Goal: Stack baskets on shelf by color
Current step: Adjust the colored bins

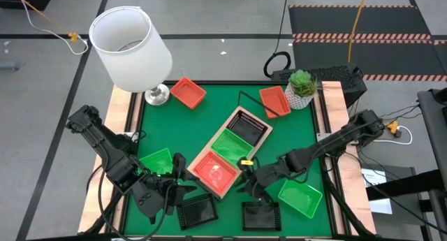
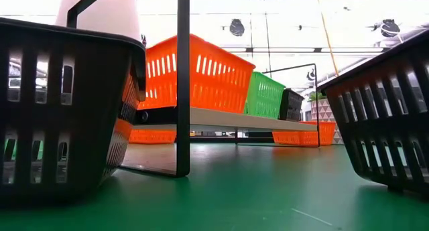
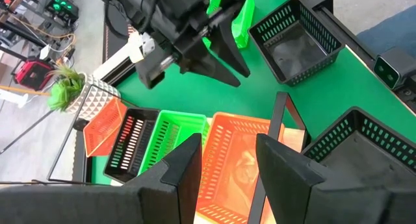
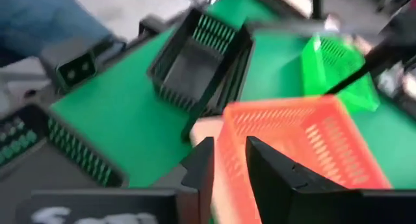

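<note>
green mat (image 1: 209, 101), orange basket (image 1: 214, 170) beside right pincer (image 1: 250, 182)

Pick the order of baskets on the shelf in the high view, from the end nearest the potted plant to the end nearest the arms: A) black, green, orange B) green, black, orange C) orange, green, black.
A: on the shelf, the black basket sits toward the potted plant, the green basket mid-shelf, the orange basket nearest the arms.
</note>
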Robot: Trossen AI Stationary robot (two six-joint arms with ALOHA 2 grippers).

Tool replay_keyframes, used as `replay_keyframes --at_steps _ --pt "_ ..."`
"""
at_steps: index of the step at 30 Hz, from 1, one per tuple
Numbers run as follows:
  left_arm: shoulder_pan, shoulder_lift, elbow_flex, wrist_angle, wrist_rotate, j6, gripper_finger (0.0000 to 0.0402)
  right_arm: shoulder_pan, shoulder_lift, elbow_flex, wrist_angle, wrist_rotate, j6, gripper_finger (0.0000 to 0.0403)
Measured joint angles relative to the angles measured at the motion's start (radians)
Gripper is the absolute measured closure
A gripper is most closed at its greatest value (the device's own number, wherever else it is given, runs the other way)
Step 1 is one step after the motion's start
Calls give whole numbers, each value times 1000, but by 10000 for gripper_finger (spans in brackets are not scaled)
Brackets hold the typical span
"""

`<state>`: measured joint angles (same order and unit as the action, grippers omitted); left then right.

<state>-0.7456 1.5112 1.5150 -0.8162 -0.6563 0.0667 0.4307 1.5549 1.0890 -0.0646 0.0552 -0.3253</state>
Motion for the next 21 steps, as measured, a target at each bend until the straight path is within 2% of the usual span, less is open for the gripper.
replay_keyframes --at_steps 4,9,21 --pt "0 0 0 0 0 0 254 -16 15 0 -81 -1 22 361" --pt "0 0 0 3 0 2 254 -37 35 -1 -94 -4 63 397" --pt "0 0 0 2 0 1 254 -75 100 -1 -94 -5 45 402"
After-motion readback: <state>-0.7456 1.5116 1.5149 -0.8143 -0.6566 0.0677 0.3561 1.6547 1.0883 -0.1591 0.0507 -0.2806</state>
